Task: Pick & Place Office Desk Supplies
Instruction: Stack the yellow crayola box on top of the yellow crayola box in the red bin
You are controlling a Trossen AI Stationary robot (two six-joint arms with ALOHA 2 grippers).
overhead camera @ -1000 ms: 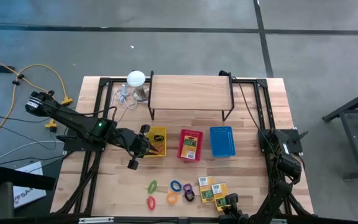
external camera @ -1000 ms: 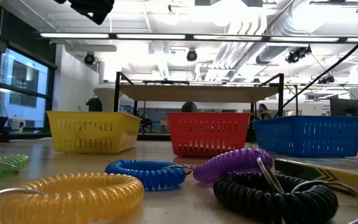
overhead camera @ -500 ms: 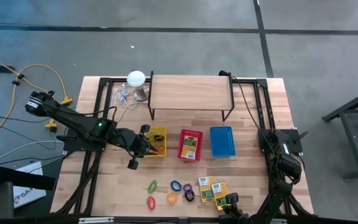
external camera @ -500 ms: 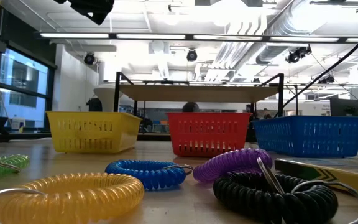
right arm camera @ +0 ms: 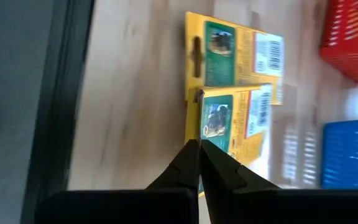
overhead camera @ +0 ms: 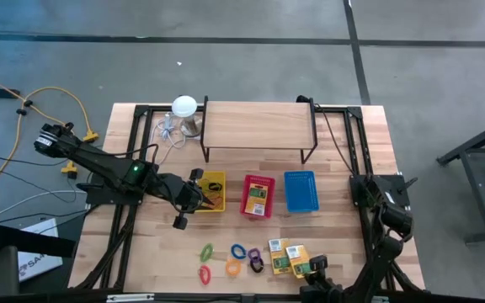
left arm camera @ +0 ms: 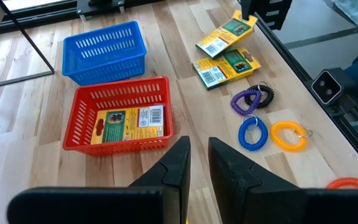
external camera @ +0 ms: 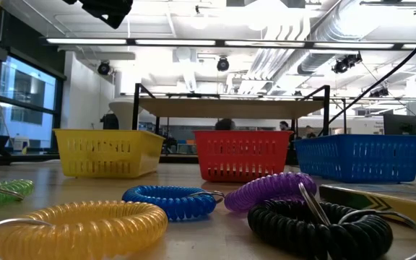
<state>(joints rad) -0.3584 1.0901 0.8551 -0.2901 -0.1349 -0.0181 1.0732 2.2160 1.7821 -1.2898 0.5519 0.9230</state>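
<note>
In the high view the wooden counter (overhead camera: 343, 168) fills the middle of the frame, with a low shelf (overhead camera: 258, 124) at its upper part and a white round-topped object (overhead camera: 183, 106) at the shelf's left. Below the shelf three baskets stand in a row: a yellow basket (overhead camera: 210, 193), a red basket (overhead camera: 258, 195) with one card box lying inside, and a blue basket (overhead camera: 301, 190). Near the lower edge of the frame lie the coiled rings: a green ring (overhead camera: 206, 251), a red ring (overhead camera: 205, 273), an orange ring (overhead camera: 232, 268), a blue ring (overhead camera: 238, 251) and a purple ring (overhead camera: 254, 253) touching a black ring (overhead camera: 257, 265). Just right of them are two yellow-and-green card boxes (overhead camera: 285, 255), one lying on the counter and the other held up off it by the right pincer, partly over the first. The left pincer (overhead camera: 194, 195) hangs at the left side of the yellow basket; in its wrist view its fingers (left arm camera: 176, 163) stand a little apart with nothing between them. The right pincer (overhead camera: 317, 268) is at the lower edge of the frame, at the right end of the card boxes; in its wrist view its fingers (right arm camera: 188, 158) are pressed together, with the tips over the edge of the nearer box, and they grip it. In the low view the rings lie in front and the three baskets stand behind them.
</note>
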